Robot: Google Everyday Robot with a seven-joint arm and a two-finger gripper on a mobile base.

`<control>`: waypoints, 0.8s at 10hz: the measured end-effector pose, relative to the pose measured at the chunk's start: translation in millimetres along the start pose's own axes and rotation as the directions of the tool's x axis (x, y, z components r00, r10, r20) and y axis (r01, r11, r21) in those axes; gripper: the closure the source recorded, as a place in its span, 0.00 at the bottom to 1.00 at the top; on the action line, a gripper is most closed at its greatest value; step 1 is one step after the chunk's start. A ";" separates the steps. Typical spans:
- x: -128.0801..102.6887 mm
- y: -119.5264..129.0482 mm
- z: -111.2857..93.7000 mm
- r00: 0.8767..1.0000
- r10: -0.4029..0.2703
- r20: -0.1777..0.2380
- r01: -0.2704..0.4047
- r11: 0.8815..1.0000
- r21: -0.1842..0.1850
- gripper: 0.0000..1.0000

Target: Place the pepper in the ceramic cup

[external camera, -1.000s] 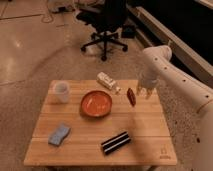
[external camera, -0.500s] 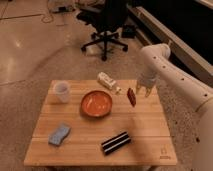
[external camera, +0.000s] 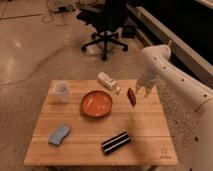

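The pepper (external camera: 131, 96), slim and dark red-brown, lies on the wooden table (external camera: 145, 127) near its right edge, just right of the orange-red bowl. My gripper (external camera: 143, 90) hangs from the white arm directly beside the pepper, a little to its right and slightly above, pointing down at the table. Nothing shows as held in it. The ceramic cup (external camera: 61, 91), plain white and handleless, stands upright at the table's far left corner, across the bowl from the pepper.
An orange-red bowl (external camera: 96, 103) sits mid-table. A white carton (external camera: 106, 80) and a tiny pale piece (external camera: 118, 90) lie at the back. A blue sponge (external camera: 59, 134) and a black bar (external camera: 116, 142) lie in front. An office chair (external camera: 107, 25) stands behind the table.
The gripper has edged slightly left, closer to the pepper. The pepper and everything else on the table stay where they were.
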 end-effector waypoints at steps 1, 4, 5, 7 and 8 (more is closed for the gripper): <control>1.8 1.7 0.0 1.000 0.005 -0.004 -0.005 1.000 0.004 0.55; 25.6 -3.3 4.5 1.000 -0.009 -0.010 0.010 0.999 0.037 0.55; 27.4 -7.1 4.4 1.000 -0.012 -0.021 0.012 1.000 0.022 0.55; 21.6 4.7 4.1 1.000 0.000 -0.013 0.000 1.000 0.000 0.55; 21.7 5.0 5.2 1.000 0.000 -0.019 0.000 1.000 0.008 0.55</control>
